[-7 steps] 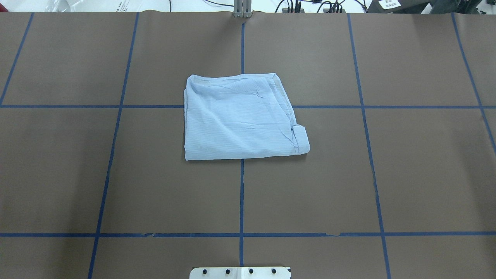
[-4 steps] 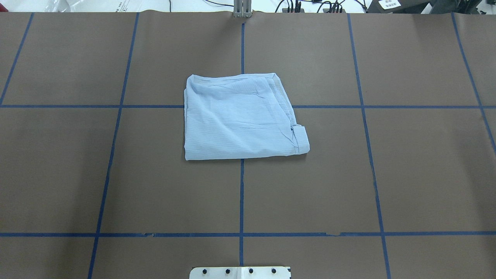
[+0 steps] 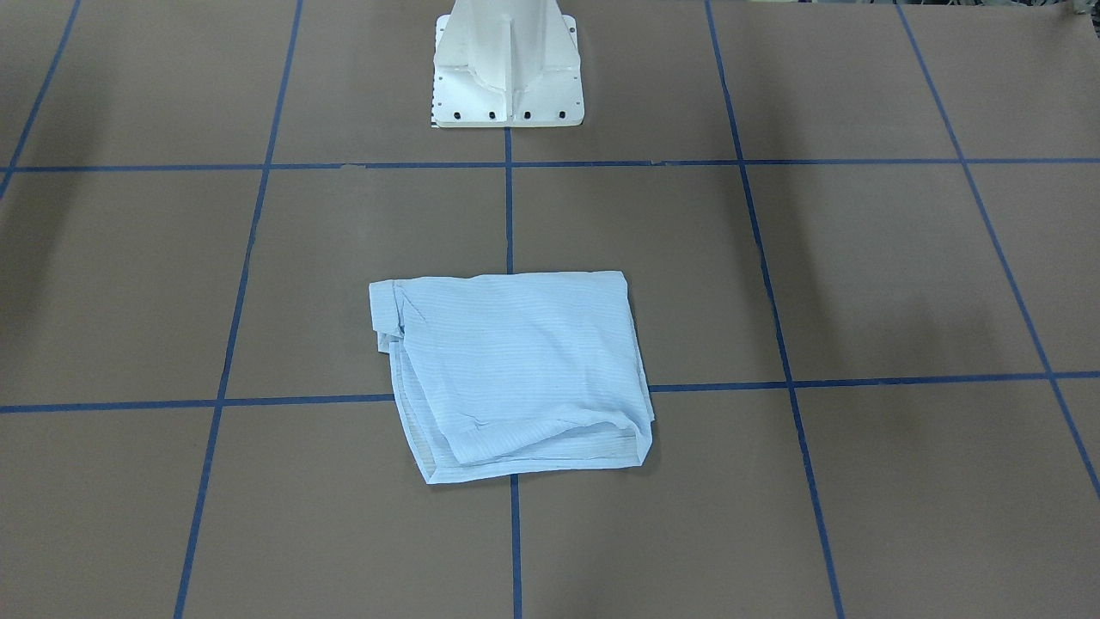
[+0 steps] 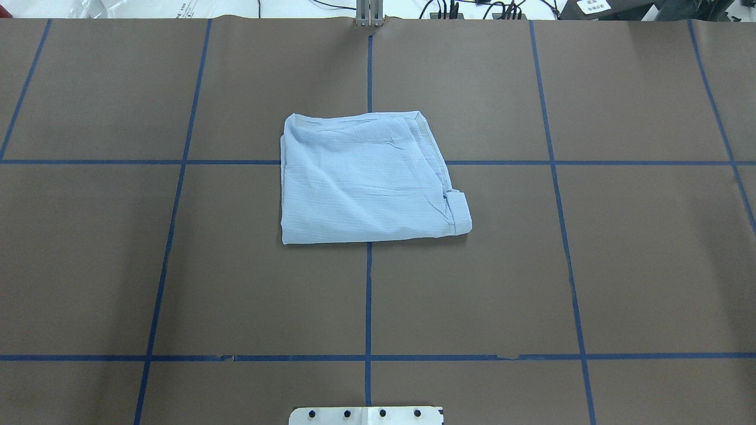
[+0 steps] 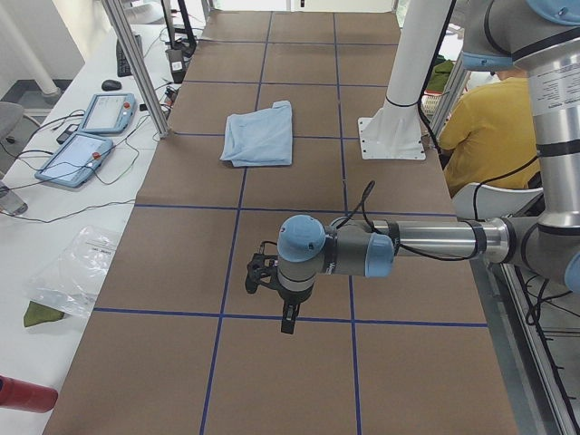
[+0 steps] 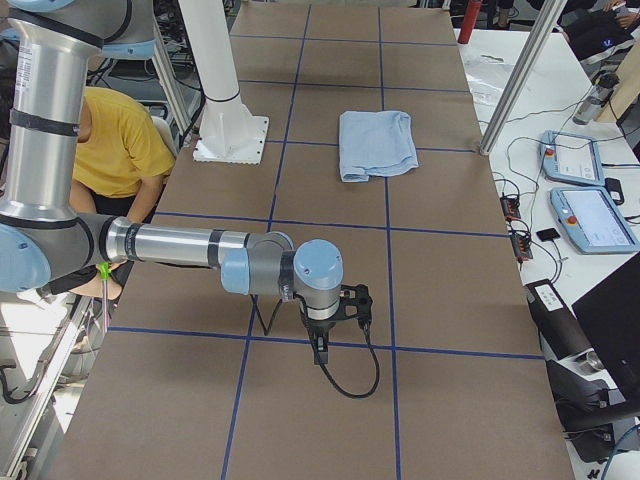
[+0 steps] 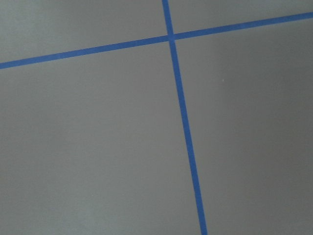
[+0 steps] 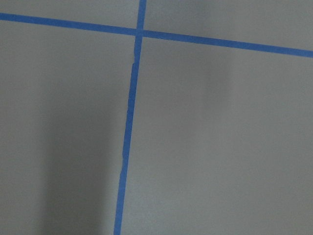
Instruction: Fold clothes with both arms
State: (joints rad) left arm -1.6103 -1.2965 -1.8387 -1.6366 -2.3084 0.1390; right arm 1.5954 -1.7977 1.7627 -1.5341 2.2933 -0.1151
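The clothes are one pale-blue shirt (image 4: 366, 180), folded into a rough square and lying flat at the table's middle, over a crossing of blue tape lines. It also shows in the front-facing view as the same shirt (image 3: 516, 370), and in both side views (image 5: 261, 134) (image 6: 375, 143). My left gripper (image 5: 288, 319) hangs over bare table far from the shirt, near the table's left end. My right gripper (image 6: 320, 350) hangs likewise near the right end. I cannot tell whether either is open or shut. Both wrist views show only brown table and blue tape.
The white pedestal base (image 3: 507, 60) stands at the robot's side of the table (image 4: 590, 265). A person in a yellow shirt (image 5: 489, 127) sits behind the base. Tablets (image 6: 590, 190) and cables lie on the white bench beyond the far edge.
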